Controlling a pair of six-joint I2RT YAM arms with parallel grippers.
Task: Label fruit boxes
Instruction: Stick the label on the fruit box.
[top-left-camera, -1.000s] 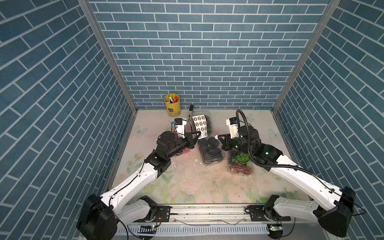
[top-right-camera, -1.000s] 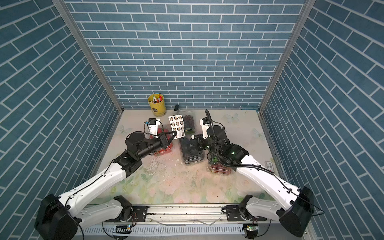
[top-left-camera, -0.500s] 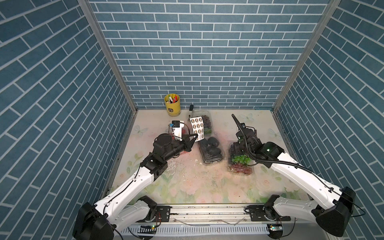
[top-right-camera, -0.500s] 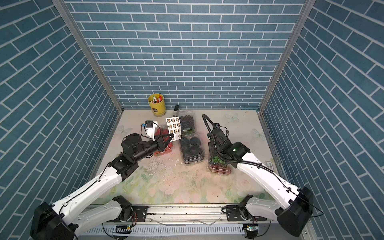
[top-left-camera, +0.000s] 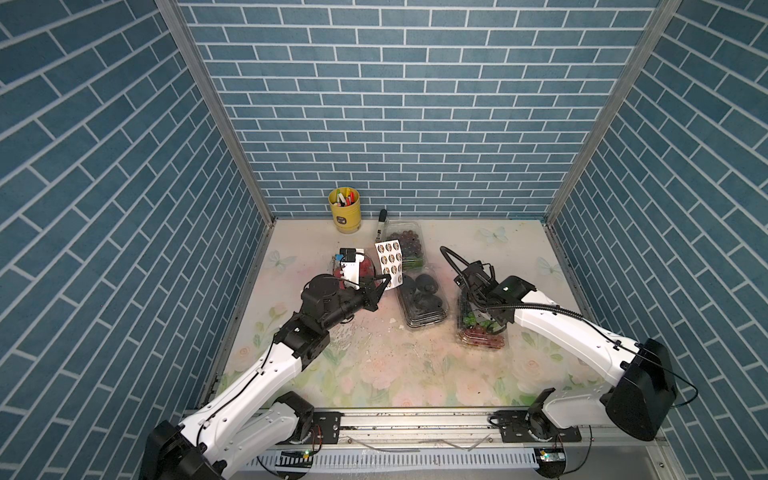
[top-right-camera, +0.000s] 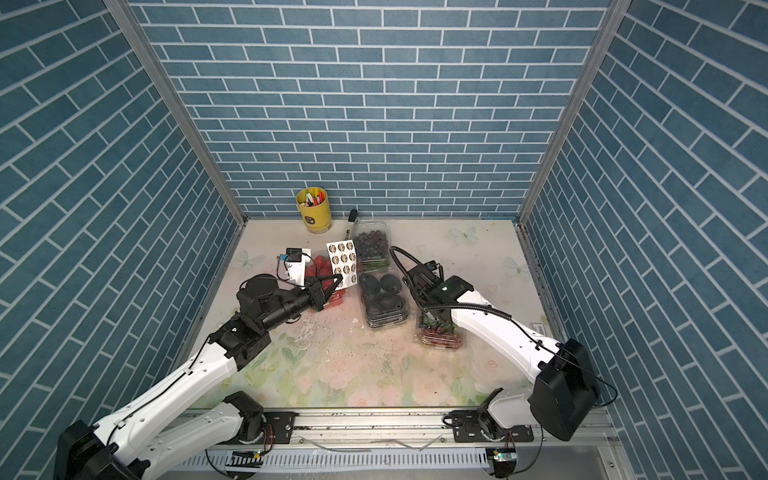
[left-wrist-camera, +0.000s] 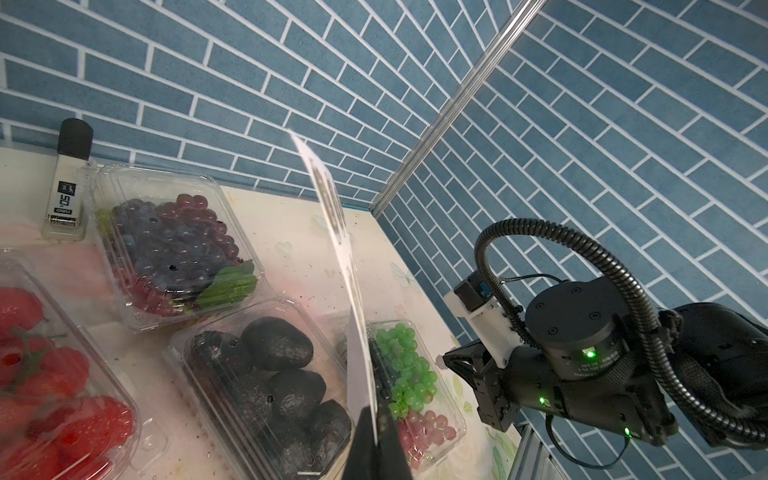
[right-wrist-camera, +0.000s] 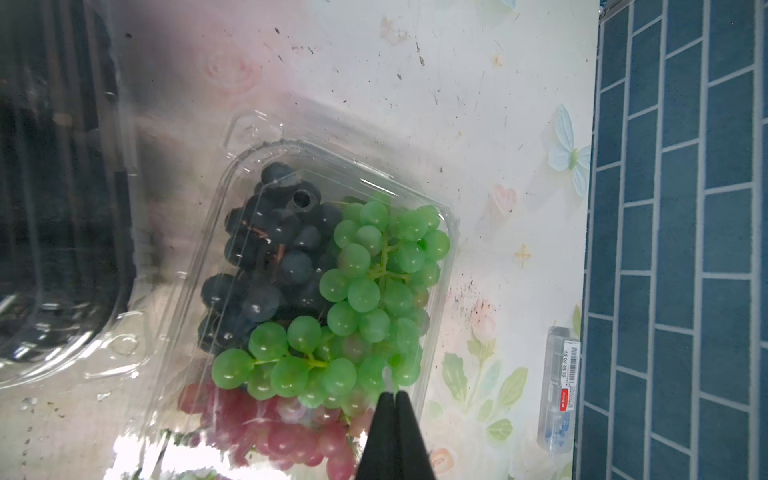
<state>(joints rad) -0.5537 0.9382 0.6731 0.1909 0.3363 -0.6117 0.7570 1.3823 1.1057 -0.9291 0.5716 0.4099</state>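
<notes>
The strawberry box (left-wrist-camera: 62, 374) sits on the desk (top-left-camera: 415, 374) just under the left tool (top-left-camera: 385, 284) and is partly hidden by its wrist. That tool is clamped on the lower corner of the sticker sheet (top-left-camera: 390, 258) and holds it tilted, clear of the desk. Beyond the sheet, away from the tool, lies the purple grape box (top-left-camera: 409, 245). Just right of the tool's tips lies the black fruit box (top-left-camera: 424, 297). Further right, the mixed grape box (right-wrist-camera: 324, 291) lies directly beneath the right tool (right-wrist-camera: 392, 399). Its jaws are pressed together, with the tips over the green grapes. Whether they touch the lid cannot be told.
</notes>
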